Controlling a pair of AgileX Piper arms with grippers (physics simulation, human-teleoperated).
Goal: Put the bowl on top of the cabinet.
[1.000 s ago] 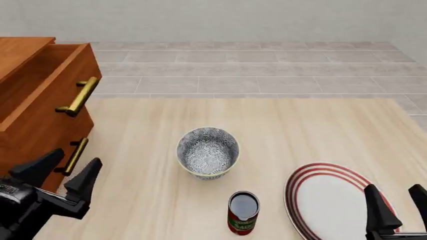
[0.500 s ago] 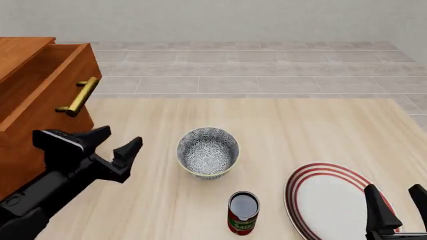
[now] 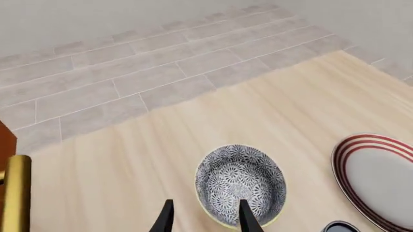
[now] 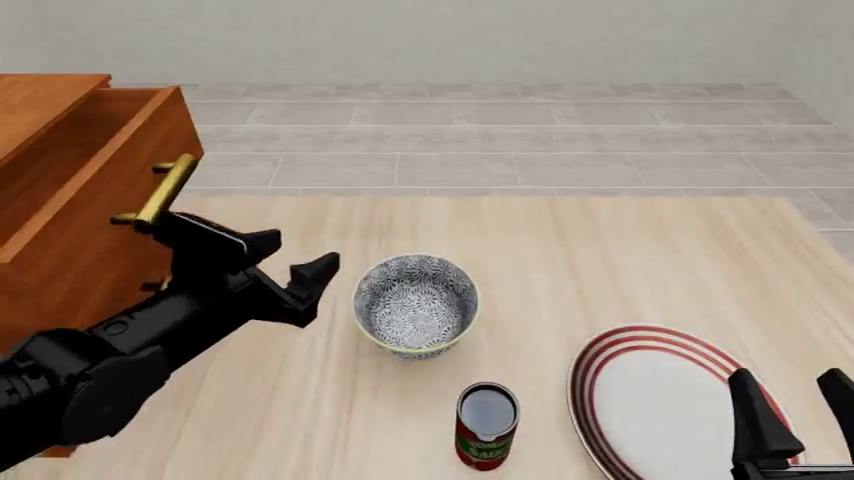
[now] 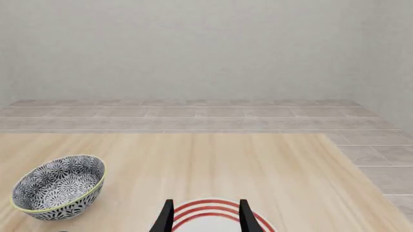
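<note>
Bowl (image 4: 415, 303) sits upright mid-counter (image 4: 574, 260), right of the cabinet (image 4: 67, 200), untouched. Over the last second the left claw (image 4: 287, 268) has swung in beside its rim, fingers spread, likely lining up a grasp. Right claw (image 4: 790, 405) idles spread over the plate (image 4: 641, 400).

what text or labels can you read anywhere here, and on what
Can: its red and green label carries lettering, but it is too small and blurred to read.
Bowl, plate, cabinet: no text, only the floral pattern, the red rings and plain wood with brass handles.
</note>
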